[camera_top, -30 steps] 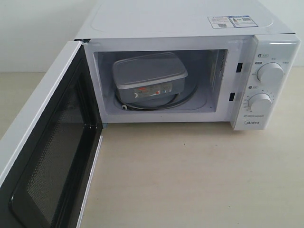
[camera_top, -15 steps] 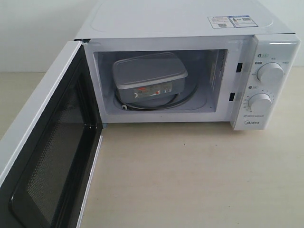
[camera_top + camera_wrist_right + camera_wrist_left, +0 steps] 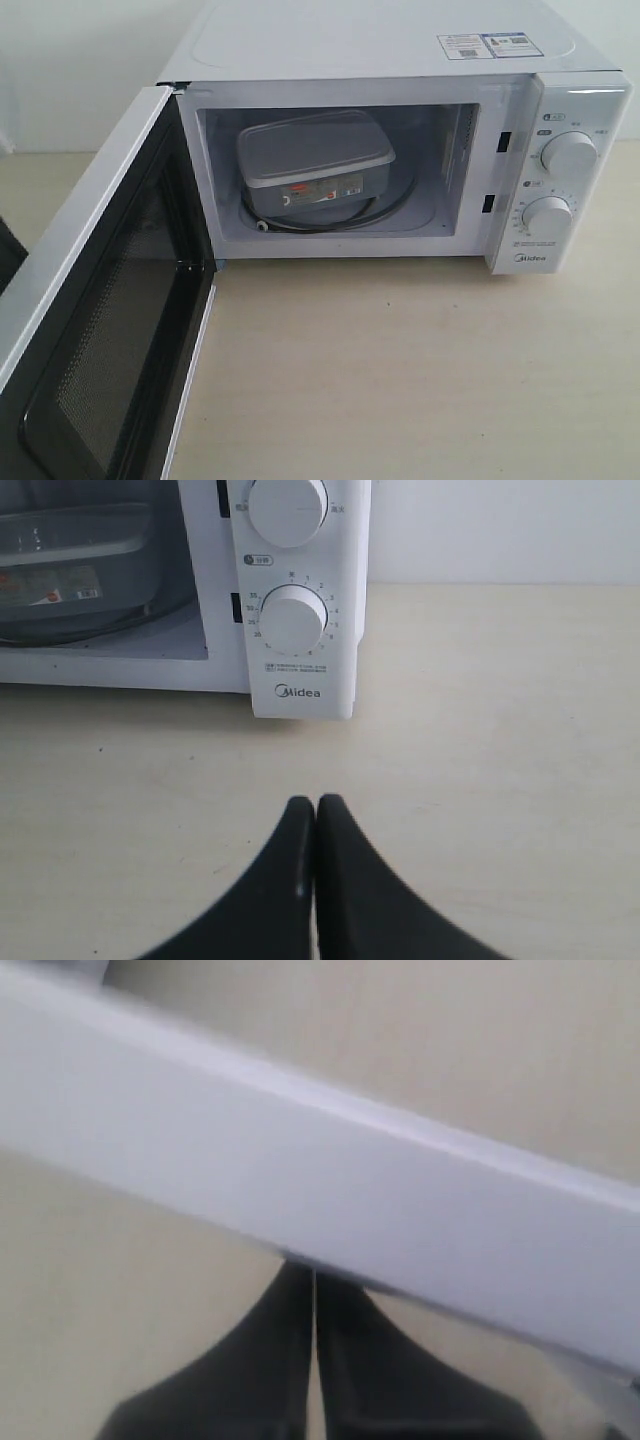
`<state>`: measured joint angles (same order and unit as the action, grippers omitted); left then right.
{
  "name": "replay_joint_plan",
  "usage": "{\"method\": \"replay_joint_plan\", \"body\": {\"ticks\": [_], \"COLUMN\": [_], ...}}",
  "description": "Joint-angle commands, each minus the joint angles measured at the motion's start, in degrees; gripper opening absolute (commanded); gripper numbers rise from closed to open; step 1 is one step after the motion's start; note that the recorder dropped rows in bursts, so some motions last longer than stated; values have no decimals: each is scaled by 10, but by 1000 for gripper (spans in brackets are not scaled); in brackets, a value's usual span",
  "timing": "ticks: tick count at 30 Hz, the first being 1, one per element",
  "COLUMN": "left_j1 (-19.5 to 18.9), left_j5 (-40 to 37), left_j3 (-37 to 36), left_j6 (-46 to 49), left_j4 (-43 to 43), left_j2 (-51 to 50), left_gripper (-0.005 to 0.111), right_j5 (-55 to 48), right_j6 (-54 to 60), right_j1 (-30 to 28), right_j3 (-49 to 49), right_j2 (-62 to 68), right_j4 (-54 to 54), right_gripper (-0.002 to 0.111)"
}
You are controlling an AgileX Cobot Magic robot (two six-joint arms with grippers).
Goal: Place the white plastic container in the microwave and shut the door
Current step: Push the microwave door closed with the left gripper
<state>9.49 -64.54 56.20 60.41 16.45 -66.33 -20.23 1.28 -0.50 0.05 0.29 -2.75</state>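
Exterior view: microwave (image 3: 400, 40) stands at 12 o'clock on the pale table (image 3: 400, 380), cavity facing 6 o'clock. The door (image 3: 90, 260) hangs fully open, swung out toward 7 o'clock, mesh inner face showing.

- White plastic container (image 3: 315, 150) is inside the cavity, on the glass turntable (image 3: 385, 210), lid on, set slightly toward 9 o'clock of the cavity's middle. Its label (image 3: 320, 190) faces 6 o'clock. It sits well back from the sill, so I judge the door can swing past it freely.
- Placing step reads as done; only the door closing is left.
- No arm clearly in this view. A dark sliver at the 9 o'clock edge, behind the door, may be the left arm; cannot tell.

Left wrist view, blurred: left gripper (image 3: 313, 1275) has its claw pressed narrow, fingers together, holding nothing. The tips sit right at a broad white band, probably the door's outer side. Contact or a hair apart, cannot tell. A closed claw makes a blunt pusher, which suits shoving the door rather than grasping its handle.

Right wrist view: right gripper (image 3: 316, 802) is also pinched shut and empty, low over bare table in front of the two dials (image 3: 291, 620). It is parked clear of the door's arc, likely to stay out of the way.

Risk: a push near the hinge side would have poor leverage and might leave the door unlatched.
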Motion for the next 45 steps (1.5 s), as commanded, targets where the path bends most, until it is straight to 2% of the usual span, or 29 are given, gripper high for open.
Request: {"method": "replay_joint_plan", "body": {"ticks": [1, 9, 12, 19, 26, 31, 34, 39, 42, 45], "left_j1": [5, 5, 5, 5, 5, 5, 5, -18, -24, -24], "left_j5": [-5, 57, 79, 69, 46, 95, 86, 143, 137, 102], "left_j3": [-2, -2, -2, -37, -75, -81, -81, -81, -86, -89], "left_j6": [137, 220, 223, 304, 382, 447, 448, 396, 316, 299], "left_j4": [147, 334, 393, 494, 637, 729, 744, 706, 706, 693], "left_j2": [-17, -35, -40, -74, -122, -124, -123, -70, -25, 18], "left_gripper": [4, 4, 4, 4, 4, 4, 4, 4, 4, 4], "right_j5": [3, 3, 3, 3, 3, 3, 3, 3, 3, 3], "right_j6": [1, 1, 1, 1, 1, 1, 1, 1, 1, 1], "right_j1": [-3, -3, -3, -3, -3, -3, -3, -3, -3, -3], "right_j3": [-1, -1, -1, -1, -1, -1, -1, -1, -1, -1], "right_j2": [-3, -3, -3, -3, -3, -3, -3, -3, -3, -3], "right_j4": [1, 1, 1, 1, 1, 1, 1, 1, 1, 1], "right_gripper": [0, 0, 0, 0, 0, 0, 0, 0, 0, 0]}}
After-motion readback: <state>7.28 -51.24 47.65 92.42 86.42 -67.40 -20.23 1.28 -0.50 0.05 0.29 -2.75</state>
